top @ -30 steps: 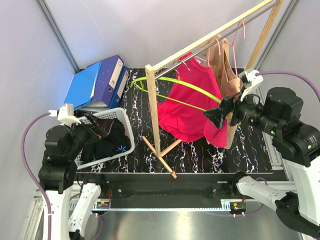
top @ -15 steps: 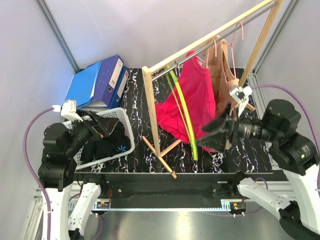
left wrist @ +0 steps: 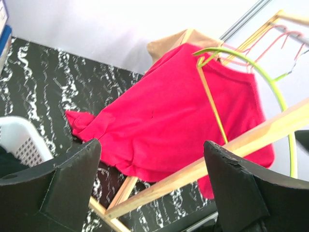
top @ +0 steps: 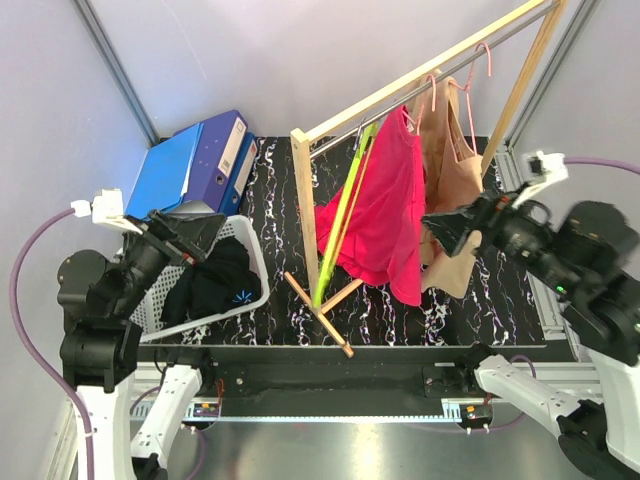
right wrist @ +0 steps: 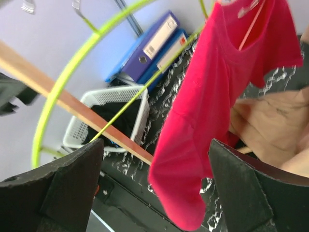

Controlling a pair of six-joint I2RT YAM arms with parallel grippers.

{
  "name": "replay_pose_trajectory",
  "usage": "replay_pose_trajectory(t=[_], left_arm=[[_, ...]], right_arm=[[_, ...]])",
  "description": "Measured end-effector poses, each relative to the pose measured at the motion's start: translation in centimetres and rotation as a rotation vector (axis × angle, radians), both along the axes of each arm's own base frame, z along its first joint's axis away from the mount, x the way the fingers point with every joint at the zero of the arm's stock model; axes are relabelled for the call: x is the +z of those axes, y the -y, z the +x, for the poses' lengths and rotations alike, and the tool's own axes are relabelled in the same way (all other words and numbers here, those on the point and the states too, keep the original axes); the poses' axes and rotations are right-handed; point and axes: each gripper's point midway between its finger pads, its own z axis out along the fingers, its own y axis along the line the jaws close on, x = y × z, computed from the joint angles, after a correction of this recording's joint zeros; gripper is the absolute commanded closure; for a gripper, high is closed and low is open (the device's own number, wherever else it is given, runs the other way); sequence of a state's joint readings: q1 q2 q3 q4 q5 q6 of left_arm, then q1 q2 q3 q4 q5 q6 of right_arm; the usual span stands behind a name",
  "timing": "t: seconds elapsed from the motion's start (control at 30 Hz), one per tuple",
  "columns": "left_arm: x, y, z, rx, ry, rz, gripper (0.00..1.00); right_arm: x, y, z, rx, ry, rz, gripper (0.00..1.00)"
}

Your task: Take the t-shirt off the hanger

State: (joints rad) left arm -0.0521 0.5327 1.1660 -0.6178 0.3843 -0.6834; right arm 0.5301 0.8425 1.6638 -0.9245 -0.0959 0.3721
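The red t-shirt (top: 385, 205) hangs from the metal rail of the wooden rack (top: 305, 200), its hem draped toward the rack's left post. A lime-green hanger (top: 342, 210) hangs steeply at its left side. The left wrist view shows the shirt (left wrist: 169, 116) with the green hanger's arc (left wrist: 270, 92) over its shoulder. The right wrist view shows the shirt (right wrist: 217, 96) and the hanger (right wrist: 72, 72). My left gripper (top: 190, 232) (left wrist: 152, 188) is open and empty above the basket. My right gripper (top: 455, 226) (right wrist: 157, 188) is open and empty, just right of the shirt, apart from it.
A tan garment (top: 452, 170) hangs on a pink hanger (top: 470, 75) right of the red shirt. A white basket (top: 250, 250) holding dark clothes sits at the left. Blue binders (top: 195, 165) lie at the back left. The rack's wooden foot (top: 318, 313) runs across the mat.
The green hanger swung from lying across the shirt to hanging steeply at its left. My right gripper barely moved and stays beside the shirt. My left gripper rose and turned toward the rack.
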Motion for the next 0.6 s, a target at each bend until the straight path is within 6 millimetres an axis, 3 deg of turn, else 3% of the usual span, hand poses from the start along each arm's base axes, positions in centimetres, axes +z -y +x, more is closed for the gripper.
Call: replay_pose_trajectory(t=[0.27,0.4,0.43,0.5,0.53,0.6], left_arm=[[2.5,1.0,2.4,-0.047,0.02,-0.047,0.12],[3.2,1.9,3.5,-0.102,0.019,-0.082,0.14],[3.3,2.2,3.8,-0.12,0.017,-0.09,0.15],[3.3,2.5,4.4,-0.138,0.009,-0.101,0.15],[3.1,2.6,4.7,-0.144,0.004,-0.104,0.15],[2.4,2.8,5.0,-0.153,-0.014,-0.109,0.15]], right_arm=[[-7.6,-2.9,3.0,0.056,-0.181,-0.092,0.18],[-9.7,-3.1,3.7,0.046,-0.216,-0.12,0.38],[-9.9,-3.0,3.9,0.039,-0.213,-0.124,0.5],[-10.2,-2.6,4.3,0.011,-0.2,-0.133,0.62],[-10.4,-2.3,4.4,-0.006,-0.195,-0.136,0.74],[-10.5,-1.7,4.7,-0.04,-0.177,-0.149,0.87]])
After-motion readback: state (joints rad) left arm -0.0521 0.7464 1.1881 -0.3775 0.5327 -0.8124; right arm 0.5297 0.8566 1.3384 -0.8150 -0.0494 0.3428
